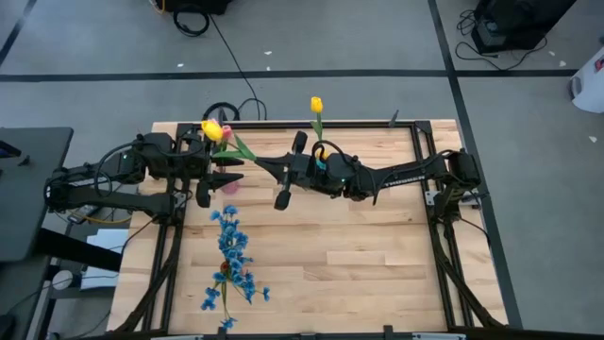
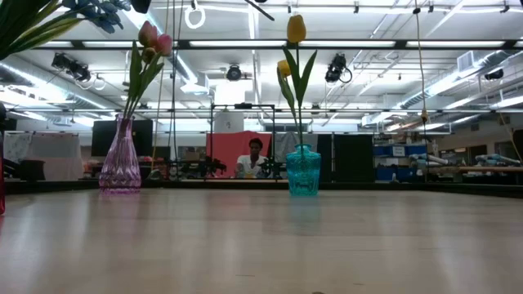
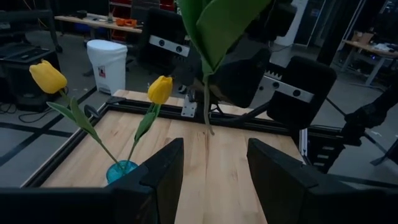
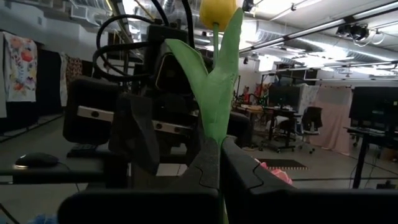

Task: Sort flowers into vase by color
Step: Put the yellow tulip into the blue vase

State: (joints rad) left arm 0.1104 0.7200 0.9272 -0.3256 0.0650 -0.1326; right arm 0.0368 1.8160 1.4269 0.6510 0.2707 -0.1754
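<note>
Right claw: your right claw is clamped on the stem of a yellow tulip, holding it above the bench toward the far left corner; the bloom points at the left arm.
Left claw: your left claw is part open with nothing in it, facing the right claw near the bench's left edge.
Teal vase: your teal vase stands at the middle of the far edge with two yellow tulips in it.
Pink vase: your pink vase holds pink tulips by the far left corner.
Blue sprays: your blue sprays stand in a red vase toward the near left corner.
</note>
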